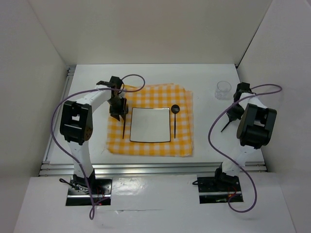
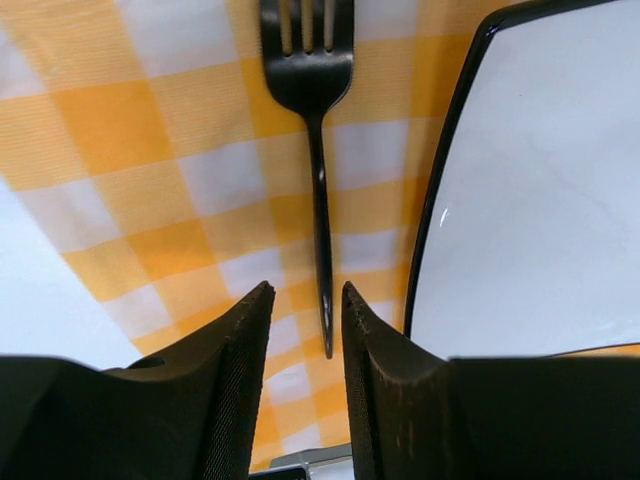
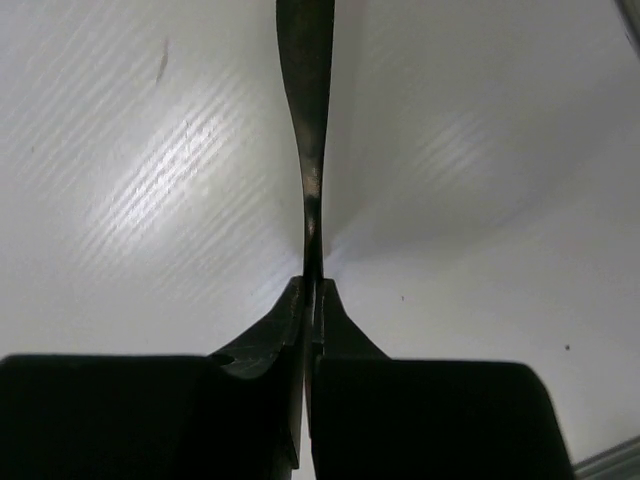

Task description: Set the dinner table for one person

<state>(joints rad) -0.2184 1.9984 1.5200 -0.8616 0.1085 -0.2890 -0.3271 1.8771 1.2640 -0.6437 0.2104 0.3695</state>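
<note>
On the white counter [image 1: 146, 73] before my arms lay checked cloth [image 1: 150, 148], plate [image 1: 150, 124], fork [image 2: 318, 190] and spoon [image 1: 174, 116], my left claw [image 2: 306, 300] slightly spread above the fork's handle, my right claw [image 3: 312, 290] pinching a dark utensil [image 3: 307, 90] that, like the far-right glass [image 1: 223, 90], I judged unplaced.

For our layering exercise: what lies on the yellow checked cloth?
A white square plate, with a black fork and a black spoon either side. The plate hides the middle of the cloth.
</note>
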